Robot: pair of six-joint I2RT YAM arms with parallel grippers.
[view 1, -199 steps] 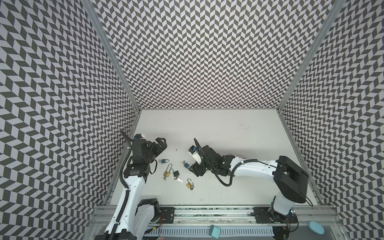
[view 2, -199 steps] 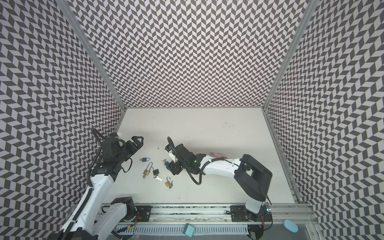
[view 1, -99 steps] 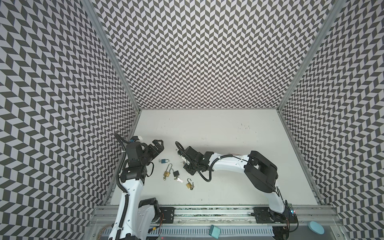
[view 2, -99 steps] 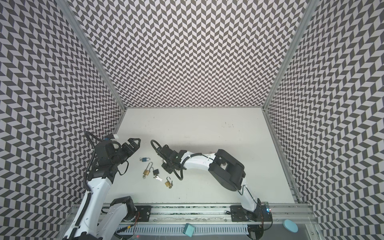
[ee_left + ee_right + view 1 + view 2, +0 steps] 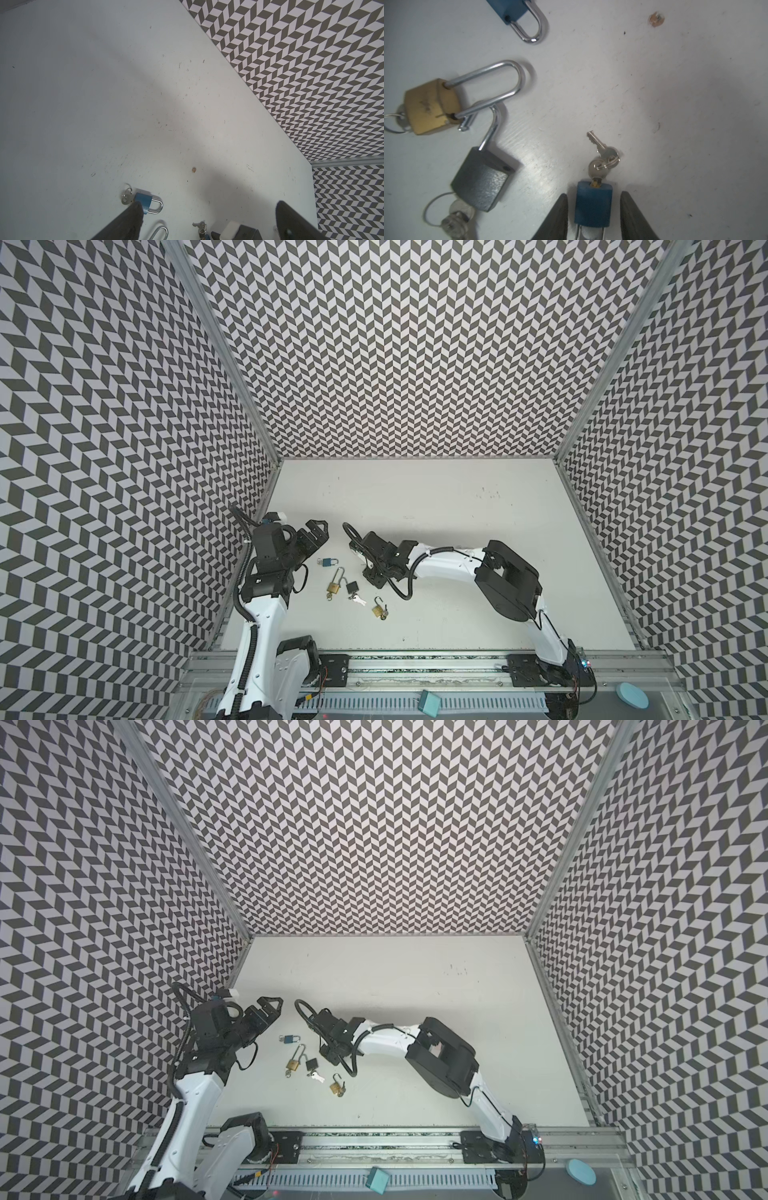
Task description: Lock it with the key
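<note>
Your right gripper: fingers narrow, straddling the blue lock, slim gap each side, not gripping. Key sits in its base. Lock lies left-front on the worktop. Left gripper wide, empty. Since a second ago, your right arm has folded leftward.

I could read no text, number or brand in any view. The only mark I saw was a faint dark stamp on the face of the brass padlock in the right wrist view, and it was too smeared to give letters.
</note>
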